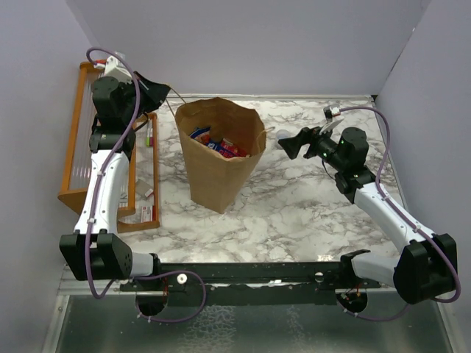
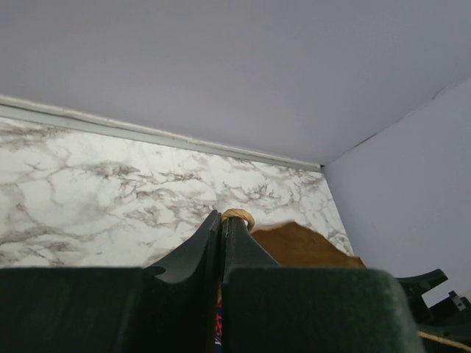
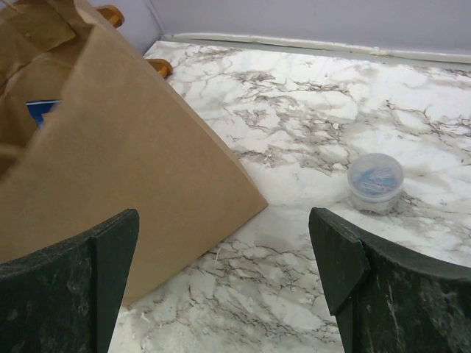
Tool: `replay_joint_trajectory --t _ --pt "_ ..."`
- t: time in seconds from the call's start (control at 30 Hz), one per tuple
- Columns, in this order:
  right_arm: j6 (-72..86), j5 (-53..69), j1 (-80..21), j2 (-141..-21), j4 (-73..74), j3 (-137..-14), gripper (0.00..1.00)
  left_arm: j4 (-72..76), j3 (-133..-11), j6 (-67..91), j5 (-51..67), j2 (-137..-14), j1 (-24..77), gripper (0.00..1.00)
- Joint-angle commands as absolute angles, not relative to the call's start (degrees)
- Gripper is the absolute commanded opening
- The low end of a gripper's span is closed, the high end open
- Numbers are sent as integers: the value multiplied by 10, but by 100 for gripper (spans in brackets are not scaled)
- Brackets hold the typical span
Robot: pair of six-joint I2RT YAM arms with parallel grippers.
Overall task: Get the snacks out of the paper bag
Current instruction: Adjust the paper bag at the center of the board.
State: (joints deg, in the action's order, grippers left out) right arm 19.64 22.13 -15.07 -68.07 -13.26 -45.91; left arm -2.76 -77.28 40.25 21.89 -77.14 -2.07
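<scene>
We see the marble table (image 1: 294, 213) with open room along its near edge and right side. The paper bag (image 1: 217, 173) stands open toward the far edge, left of centre, near the orange rack (image 1: 73, 154) on the left edge. Our left gripper (image 1: 163, 88), jaws pressed together, pinches the bag's twisted handle (image 2: 237, 216) by the far-left corner. The right gripper (image 1: 289, 145), jaws spread, hovers just right of the bag's rim. The snacks (image 1: 217, 145) lie inside the bag, and a small clear cup (image 3: 375, 179) stands apart on the marble.
</scene>
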Motion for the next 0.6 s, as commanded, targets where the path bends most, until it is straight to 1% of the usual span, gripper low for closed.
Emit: replay_joint_trajectory --t 0.0,0.23,0.3,0.37,0.5,0.57 --pt "198 244 -155 -679 -128 -479 99 -62 -857 362 201 -769 -34 0" --pt "202 260 -154 -691 -100 -505 99 -75 -966 348 253 -823 -44 0" --pt "206 279 -154 -698 -89 -520 99 -66 -984 358 287 -836 -45 0" --pt "216 298 -154 -705 -84 -529 99 -27 -966 382 339 -838 -45 0" --pt "225 345 -155 -718 -56 -555 99 154 -858 466 451 -810 -41 0" --pt "224 375 -155 -721 -44 -568 100 205 -815 494 483 -786 -35 0"
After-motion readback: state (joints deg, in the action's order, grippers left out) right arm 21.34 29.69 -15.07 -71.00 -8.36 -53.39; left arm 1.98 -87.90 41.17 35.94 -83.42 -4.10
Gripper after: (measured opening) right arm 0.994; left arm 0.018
